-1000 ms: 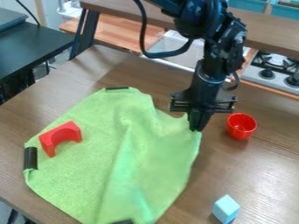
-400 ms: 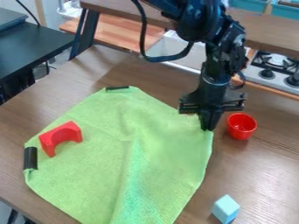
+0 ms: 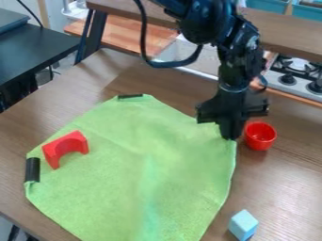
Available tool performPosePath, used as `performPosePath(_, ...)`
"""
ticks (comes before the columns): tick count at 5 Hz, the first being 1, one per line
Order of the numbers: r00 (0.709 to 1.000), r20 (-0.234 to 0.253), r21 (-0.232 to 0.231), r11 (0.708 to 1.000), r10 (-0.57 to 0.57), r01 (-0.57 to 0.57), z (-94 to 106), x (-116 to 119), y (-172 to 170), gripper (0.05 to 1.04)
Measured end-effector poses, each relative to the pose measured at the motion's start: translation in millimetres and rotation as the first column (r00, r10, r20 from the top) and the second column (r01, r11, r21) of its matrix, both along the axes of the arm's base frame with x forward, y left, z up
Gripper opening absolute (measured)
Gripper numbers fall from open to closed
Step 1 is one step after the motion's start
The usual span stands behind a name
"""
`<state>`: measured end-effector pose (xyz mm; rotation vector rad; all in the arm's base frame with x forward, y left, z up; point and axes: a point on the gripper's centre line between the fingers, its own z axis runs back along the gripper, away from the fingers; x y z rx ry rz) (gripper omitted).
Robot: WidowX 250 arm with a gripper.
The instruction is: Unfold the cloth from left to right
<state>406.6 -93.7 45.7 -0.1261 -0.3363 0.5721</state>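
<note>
The black hand [image 3: 231,137] pinches a corner of the nubby green cloth [image 3: 113,174], spread wide and softly creased.

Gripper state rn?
Gripper: closed, holding the right-hand corner of the green cloth at its fingertips.

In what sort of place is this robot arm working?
Probably a robotics lab with a toy kitchen: a black robot arm stands over a brown wooden table, near a grey stove with black knobs and a red arch-shaped block.
</note>
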Motion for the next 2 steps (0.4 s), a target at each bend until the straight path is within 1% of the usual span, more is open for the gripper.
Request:
performPosePath(1, 0.997, 0.081, -0.044, 0.999, -0.007, 0.01, 11.9, -6.8, -0.1, 0.429)
performPosePath(2, 0.992, 0.13, -0.097, 0.995, 0.007, 0.006, 29.3, -11.8, 18.5, 0.733)
